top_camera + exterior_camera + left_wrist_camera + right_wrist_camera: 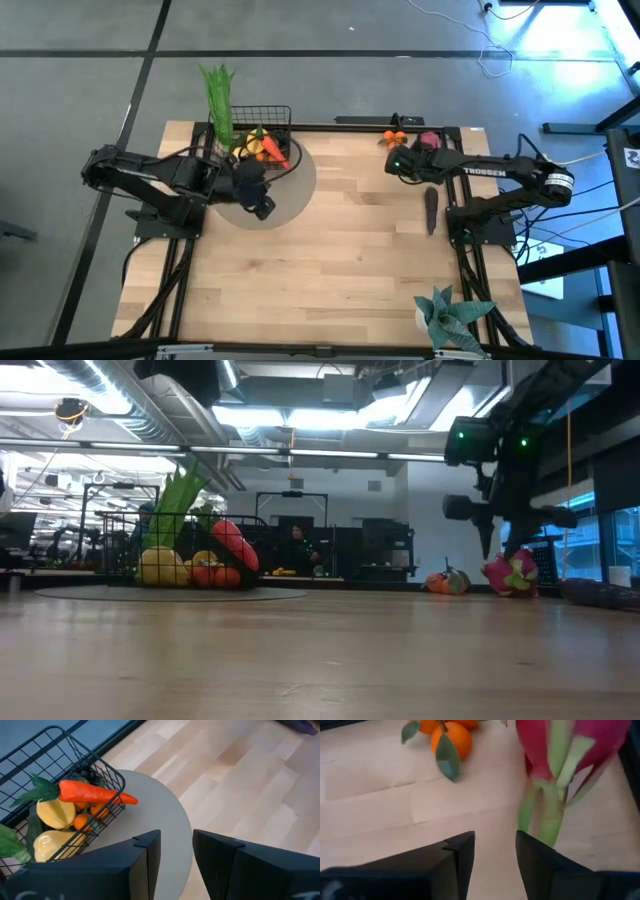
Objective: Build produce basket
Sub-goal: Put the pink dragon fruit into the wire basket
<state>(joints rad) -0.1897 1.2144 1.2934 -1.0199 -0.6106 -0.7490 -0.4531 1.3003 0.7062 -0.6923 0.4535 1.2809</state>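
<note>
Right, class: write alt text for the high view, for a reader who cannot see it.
A black wire basket holding a carrot, yellow fruit and a tall leek stands at the table's far left; tangerines, a dragon fruit and an eggplant lie at the right.

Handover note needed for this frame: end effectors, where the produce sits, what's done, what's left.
Left end effector: open, empty, over the grey mat beside the basket.
Right end effector: open, empty, hovering by the dragon fruit and tangerines at the table's far right edge.
Done: leek, carrot and yellow fruits are in the basket.
Left: dragon fruit, tangerines and eggplant, all lying on the table.
</note>
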